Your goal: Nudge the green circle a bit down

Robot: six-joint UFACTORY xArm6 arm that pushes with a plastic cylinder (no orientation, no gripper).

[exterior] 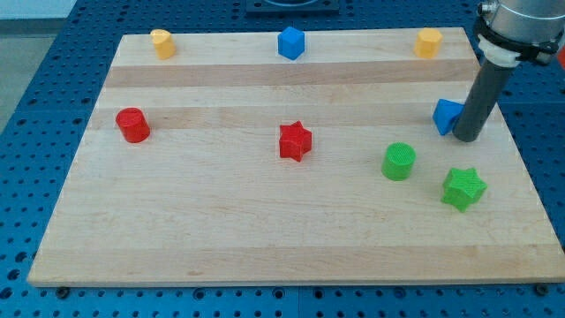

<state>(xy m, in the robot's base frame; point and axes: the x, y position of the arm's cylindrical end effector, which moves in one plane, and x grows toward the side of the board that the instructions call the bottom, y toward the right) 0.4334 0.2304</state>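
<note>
The green circle (399, 162), a short green cylinder, stands on the wooden board (221, 230) at the view's lower right. My tip (466, 139) is the lower end of the dark rod, up and to the right of the green circle, well apart from it. The tip stands right beside a blue block (447, 116), which is partly hidden behind the rod. A green star (463, 188) lies to the lower right of the green circle.
A red star (296, 141) sits mid-board and a red cylinder (133, 125) at the left. Along the top edge are a yellow block (161, 42), a blue block (290, 42) and a yellow block (428, 42). The board's right edge is close to the rod.
</note>
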